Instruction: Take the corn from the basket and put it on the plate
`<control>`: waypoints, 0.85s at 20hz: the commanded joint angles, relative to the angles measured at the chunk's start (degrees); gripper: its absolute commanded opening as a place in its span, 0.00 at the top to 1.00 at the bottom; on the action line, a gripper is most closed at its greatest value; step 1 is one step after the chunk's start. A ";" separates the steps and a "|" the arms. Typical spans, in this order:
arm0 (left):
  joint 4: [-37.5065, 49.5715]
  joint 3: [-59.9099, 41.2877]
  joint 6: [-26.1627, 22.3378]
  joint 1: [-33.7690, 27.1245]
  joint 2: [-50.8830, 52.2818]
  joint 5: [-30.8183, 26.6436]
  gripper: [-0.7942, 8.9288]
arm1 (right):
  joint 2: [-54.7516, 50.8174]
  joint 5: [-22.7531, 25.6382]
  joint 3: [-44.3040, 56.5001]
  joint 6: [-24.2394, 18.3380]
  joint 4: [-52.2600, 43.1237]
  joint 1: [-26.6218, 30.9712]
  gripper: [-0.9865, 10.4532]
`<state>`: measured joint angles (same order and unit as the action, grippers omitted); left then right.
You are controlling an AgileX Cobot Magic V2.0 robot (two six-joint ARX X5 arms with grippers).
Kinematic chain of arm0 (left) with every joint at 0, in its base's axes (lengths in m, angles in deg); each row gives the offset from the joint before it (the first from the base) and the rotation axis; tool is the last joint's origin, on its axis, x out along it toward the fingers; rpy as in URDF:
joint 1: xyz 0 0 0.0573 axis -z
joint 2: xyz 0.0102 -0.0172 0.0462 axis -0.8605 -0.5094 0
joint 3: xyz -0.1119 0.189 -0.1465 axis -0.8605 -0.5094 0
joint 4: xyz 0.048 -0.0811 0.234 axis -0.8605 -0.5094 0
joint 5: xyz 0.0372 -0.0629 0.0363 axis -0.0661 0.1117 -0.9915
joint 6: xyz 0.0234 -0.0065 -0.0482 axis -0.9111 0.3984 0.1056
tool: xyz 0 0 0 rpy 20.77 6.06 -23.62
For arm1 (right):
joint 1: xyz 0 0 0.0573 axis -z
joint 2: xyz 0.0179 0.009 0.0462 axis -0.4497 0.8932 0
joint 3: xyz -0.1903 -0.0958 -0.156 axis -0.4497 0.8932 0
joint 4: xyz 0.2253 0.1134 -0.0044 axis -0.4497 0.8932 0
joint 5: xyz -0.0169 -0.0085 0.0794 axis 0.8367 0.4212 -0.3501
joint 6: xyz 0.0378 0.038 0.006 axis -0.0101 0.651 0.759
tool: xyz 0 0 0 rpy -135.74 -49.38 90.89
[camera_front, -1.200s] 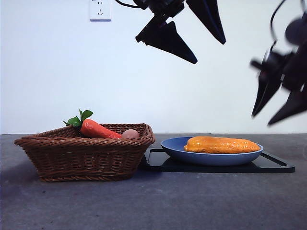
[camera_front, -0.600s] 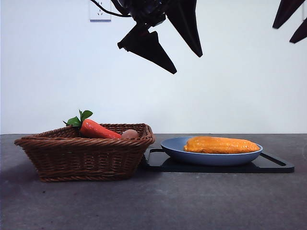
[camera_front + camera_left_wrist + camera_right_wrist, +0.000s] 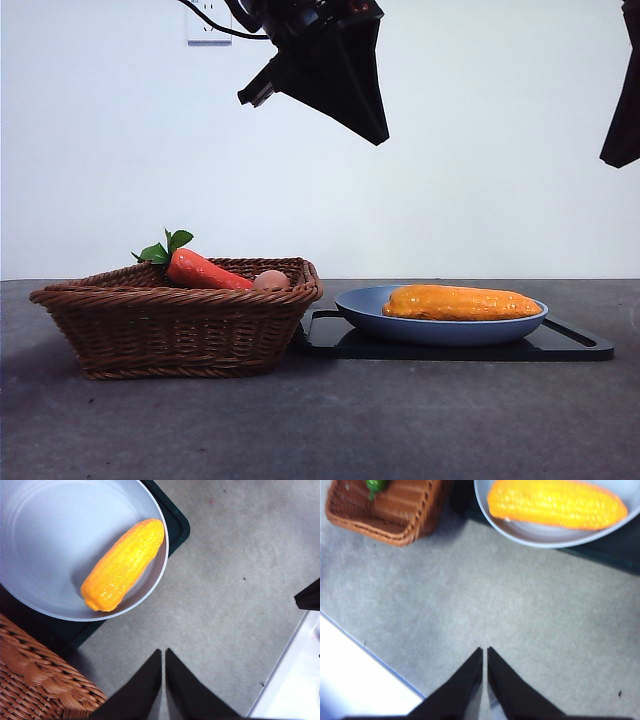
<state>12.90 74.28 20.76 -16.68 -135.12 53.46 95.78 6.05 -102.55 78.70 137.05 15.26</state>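
Observation:
The corn (image 3: 460,302), a bumpy yellow-orange cob, lies lengthwise in the blue plate (image 3: 440,328). The left wrist view shows the corn (image 3: 123,564) resting against the plate's rim (image 3: 162,565), and in the right wrist view it (image 3: 555,504) lies across the plate (image 3: 540,536). The wicker basket (image 3: 175,325) stands left of the plate. My left gripper (image 3: 163,651) is shut and empty, high above the gap between basket and plate (image 3: 375,135). My right gripper (image 3: 484,649) is shut and empty too, raised at the far right edge (image 3: 618,155).
A red-orange carrot (image 3: 205,270) with green leaves and a small peach-pink ball (image 3: 271,279) lie in the basket. The plate sits on a flat black tray (image 3: 570,345). Grey tabletop stretches in front, with a white edge (image 3: 365,680) near my right gripper.
The left gripper's jaws have closed while it drifted left and slightly down. The right gripper rose from beside the plate to the far right edge. The corn has not moved.

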 commanded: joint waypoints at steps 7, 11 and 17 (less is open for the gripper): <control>4.22 1.49 -0.68 0.28 -0.07 0.07 0.91 | 0.20 -0.11 -0.57 0.39 -0.50 0.13 0.91; 11.34 1.49 -0.68 0.28 -0.07 0.07 0.91 | 0.20 -0.13 -0.57 0.39 -0.50 0.13 0.91; 17.00 1.46 -4.42 -5.64 1.70 -0.61 0.91 | 0.20 -0.13 -0.57 0.39 -0.55 0.11 0.91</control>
<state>29.10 74.28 17.35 -22.18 -134.29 53.09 95.69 6.07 -102.55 78.72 136.94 15.52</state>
